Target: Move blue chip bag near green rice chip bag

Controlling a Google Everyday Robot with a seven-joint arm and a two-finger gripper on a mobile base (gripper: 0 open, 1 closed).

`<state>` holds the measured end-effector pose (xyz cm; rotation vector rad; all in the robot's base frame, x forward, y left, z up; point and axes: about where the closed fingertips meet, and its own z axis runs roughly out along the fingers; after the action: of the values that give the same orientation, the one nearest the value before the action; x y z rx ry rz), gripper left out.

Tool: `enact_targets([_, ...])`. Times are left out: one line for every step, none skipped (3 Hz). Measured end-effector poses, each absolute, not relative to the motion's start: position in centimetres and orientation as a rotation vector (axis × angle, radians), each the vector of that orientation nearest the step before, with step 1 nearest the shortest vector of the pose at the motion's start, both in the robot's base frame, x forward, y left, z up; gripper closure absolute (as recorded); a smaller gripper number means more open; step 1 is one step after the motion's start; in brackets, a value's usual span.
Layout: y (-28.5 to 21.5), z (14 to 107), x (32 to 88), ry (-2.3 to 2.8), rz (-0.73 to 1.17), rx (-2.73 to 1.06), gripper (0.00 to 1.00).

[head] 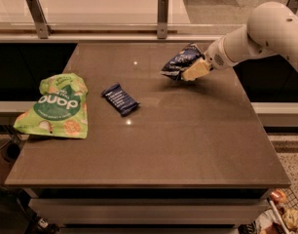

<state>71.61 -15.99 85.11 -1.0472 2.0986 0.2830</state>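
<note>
Camera view, upper right: your tool (195,71) pinches the blue chip bag (179,61), light, puffy, slippery foil, so grip its crimped edge; the green rice chip bag (56,108) lies far left.

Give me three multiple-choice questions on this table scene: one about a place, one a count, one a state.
1. Where is the blue chip bag?
A) in the gripper, over the table's far right part
B) at the table's left edge
C) on the floor
2. How many packages are at the table, held one included?
A) two
B) three
C) five
3. The green rice chip bag is:
A) standing upright
B) lying flat
C) hanging from a post
Answers: 1 A, the gripper clamps its lower end. 2 B, two bags plus the dark-blue bar wrapper. 3 B, it lies flat at the table's left edge.
</note>
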Motion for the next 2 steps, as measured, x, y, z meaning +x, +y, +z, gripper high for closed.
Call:
enact_targets([-15.3,86.3,69.6,2.057,0.284,-1.073,1.00])
enact_targets([-14.1,87.0,67.6,2.011,0.321,-1.113,1.00])
